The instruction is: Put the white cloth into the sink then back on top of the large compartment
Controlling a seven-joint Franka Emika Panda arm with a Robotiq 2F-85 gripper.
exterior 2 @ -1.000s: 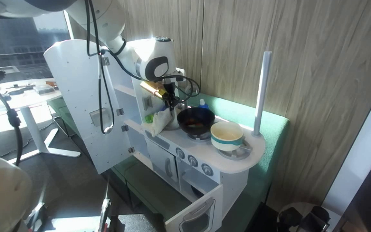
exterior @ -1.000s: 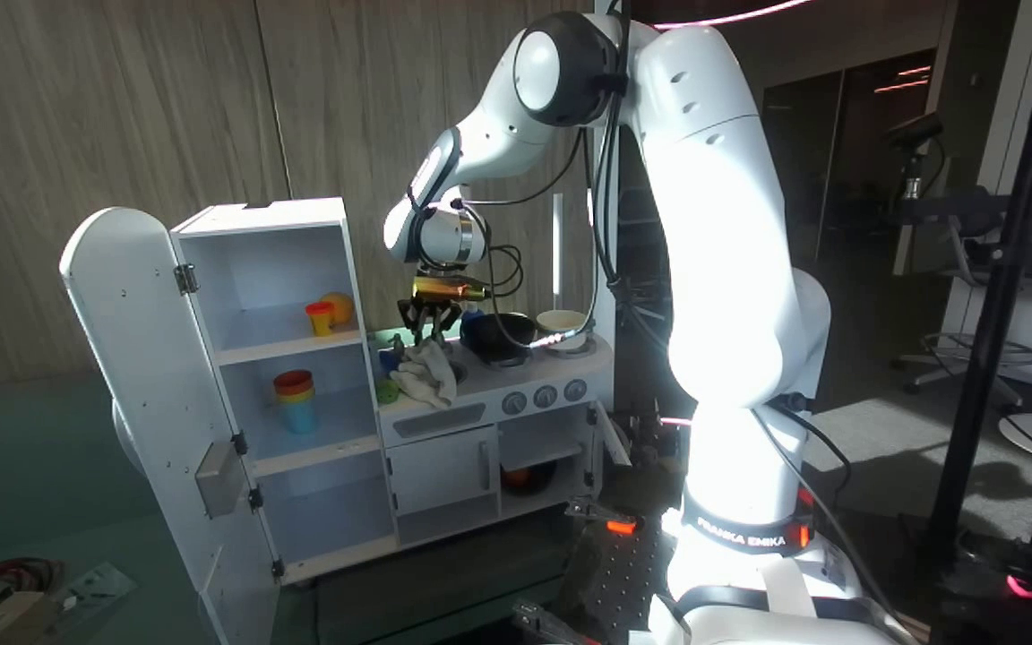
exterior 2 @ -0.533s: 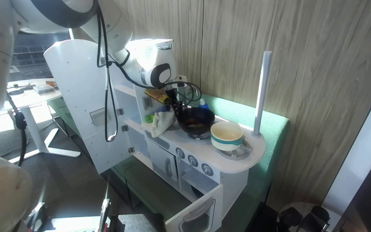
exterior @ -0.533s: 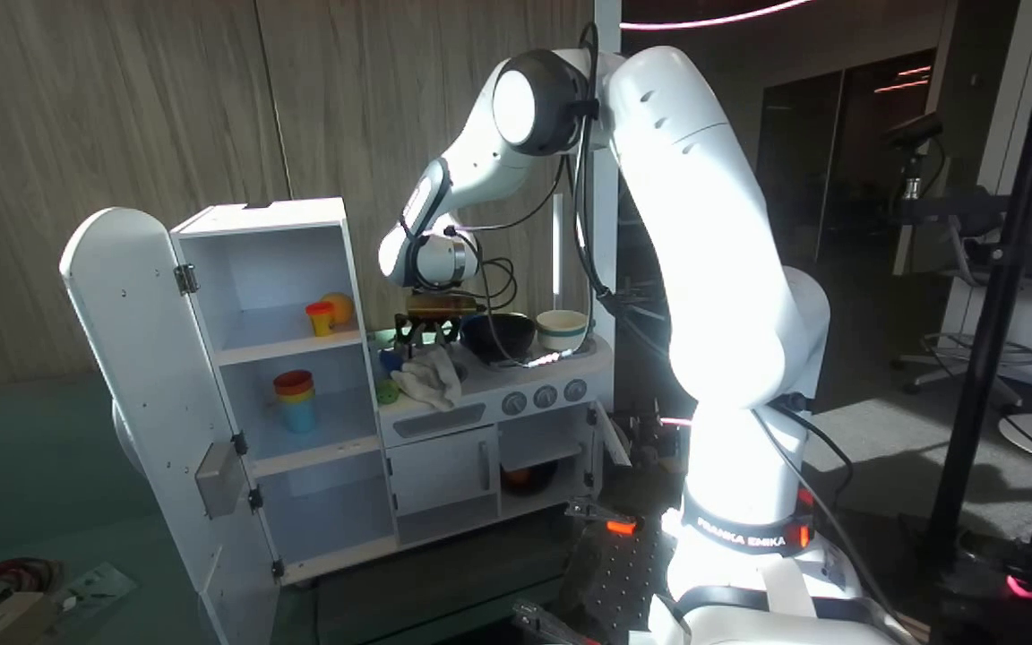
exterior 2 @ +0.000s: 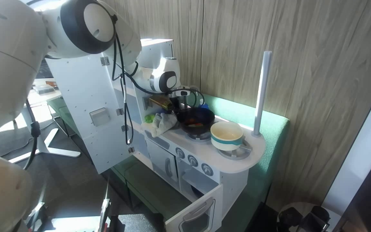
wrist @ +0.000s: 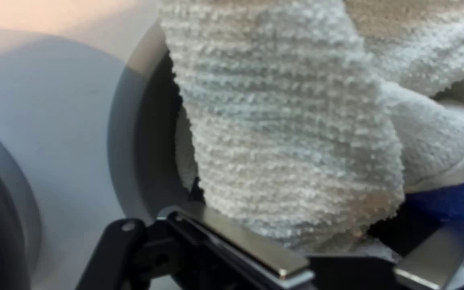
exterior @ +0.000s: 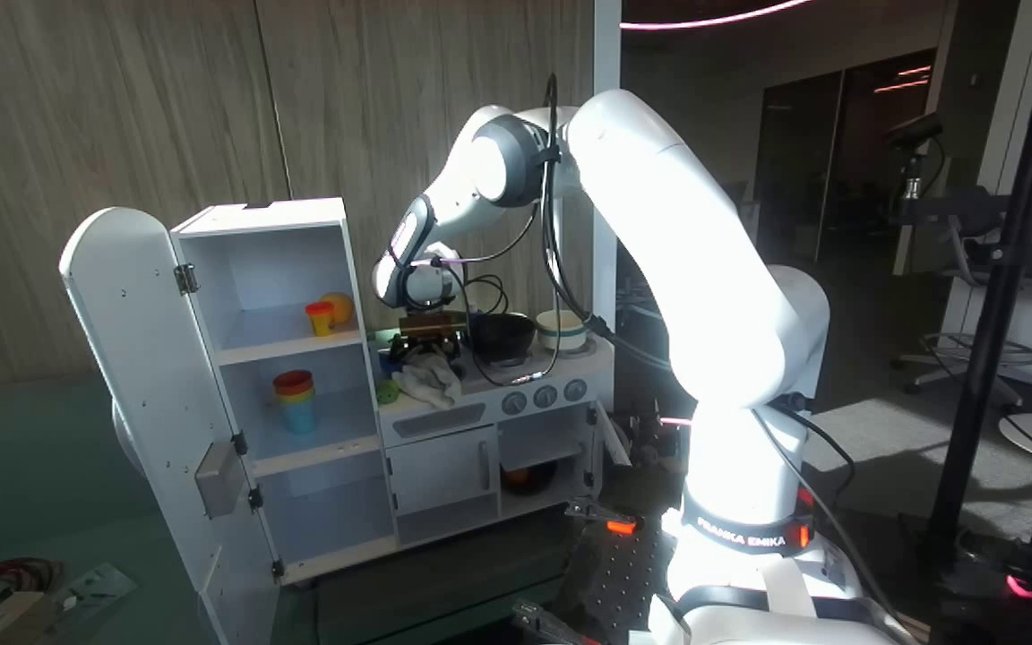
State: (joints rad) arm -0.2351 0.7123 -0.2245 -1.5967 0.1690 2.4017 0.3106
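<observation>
one probably light, limp white cloth [wrist: 288, 121] is best pinched at its near fold by the spread pincer [wrist: 344, 253].

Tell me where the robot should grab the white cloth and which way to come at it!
Probably best: pinch the white cloth by its loose fold nearest the gripper, coming down from above. The cloth is crumpled, and in the wrist view that fold's end shows between the open fingers. The black pan stands close by, so coming from its side looks harder.
</observation>
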